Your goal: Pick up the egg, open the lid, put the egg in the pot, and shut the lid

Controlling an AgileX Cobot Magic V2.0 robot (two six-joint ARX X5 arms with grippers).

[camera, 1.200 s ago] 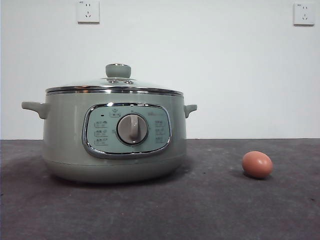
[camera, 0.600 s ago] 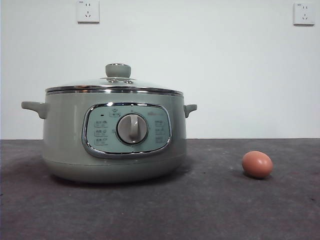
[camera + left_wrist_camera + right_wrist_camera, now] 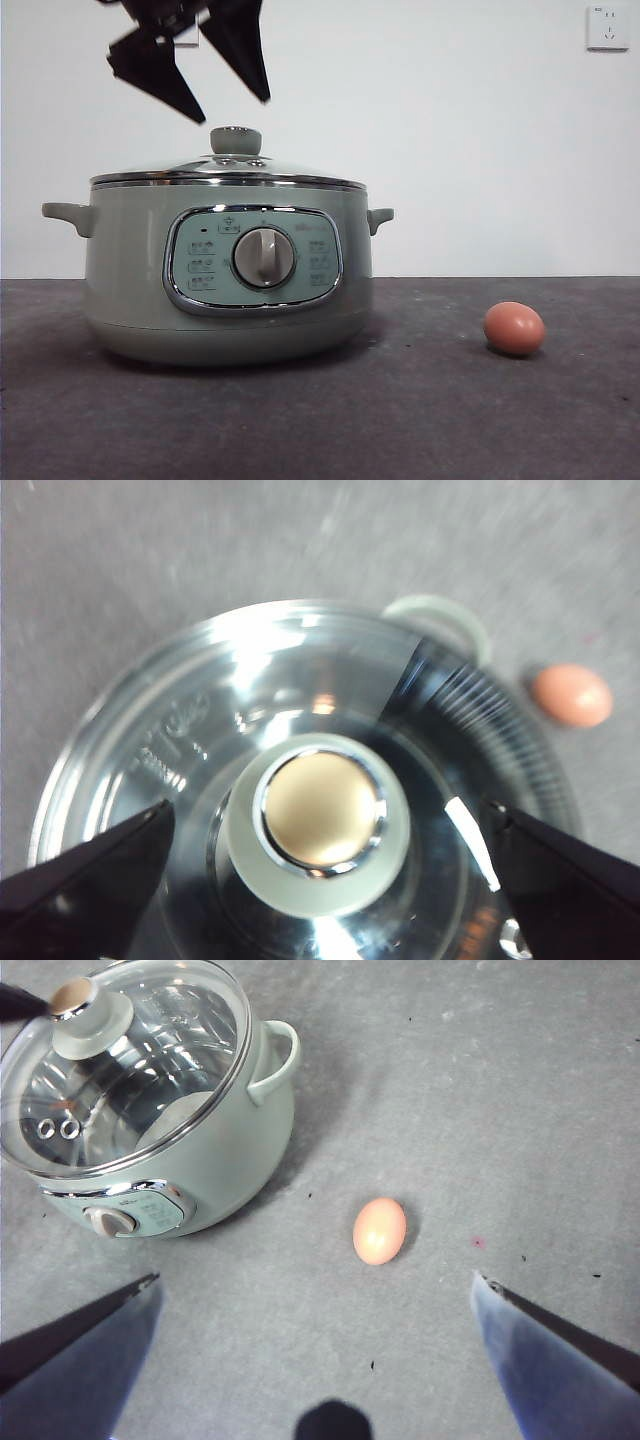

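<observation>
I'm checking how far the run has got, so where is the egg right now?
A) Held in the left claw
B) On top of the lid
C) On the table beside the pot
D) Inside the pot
C: the egg lies on the table apart from the pot, whose lid is on, while the open left claw hangs above the lid's knob and the open right claw is away from the egg, holding nothing.

grey table [image 3: 420, 420], wall socket [image 3: 608, 27]

one pot [image 3: 130, 270], one lid [image 3: 228, 170], one egg [image 3: 514, 328]
</observation>
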